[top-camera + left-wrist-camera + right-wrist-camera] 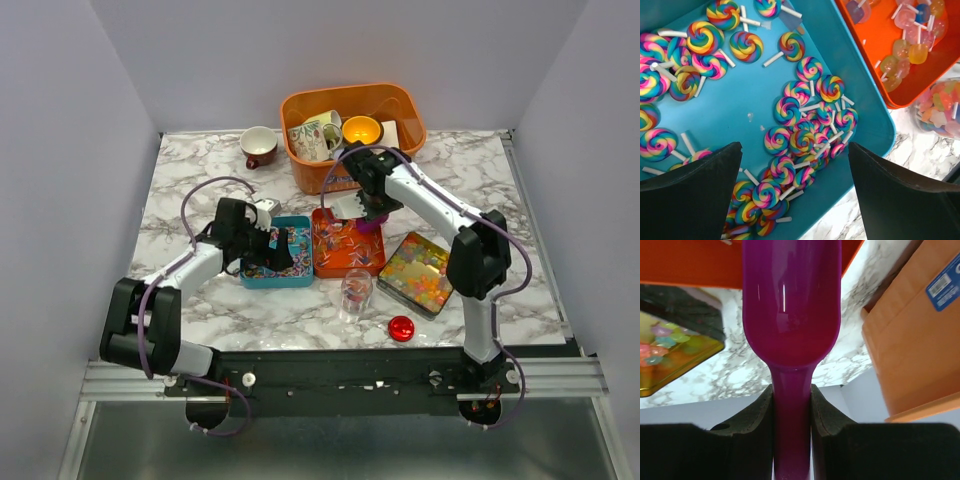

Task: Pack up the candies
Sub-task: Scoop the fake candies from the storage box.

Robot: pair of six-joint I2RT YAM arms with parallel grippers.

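- Marble-print tabletop (200, 170): tiny multicoloured candies (790, 142) lie in square teal tray (280, 283), oblong orange tray (330, 273), gold tin (384, 280).
- L gripper (795, 165) gapes over teal tray.
- R gripper (791, 405) clamps purple plastic scoop (790, 315) by orange tray.

Some candies (766, 194) half behind fingers (690, 195) of the left tool (795, 149)

Red lid (401, 328); purple scoop (790, 315); mug (260, 147), perhaps

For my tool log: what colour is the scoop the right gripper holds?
Purple scoop, clearest in the right wrist view.
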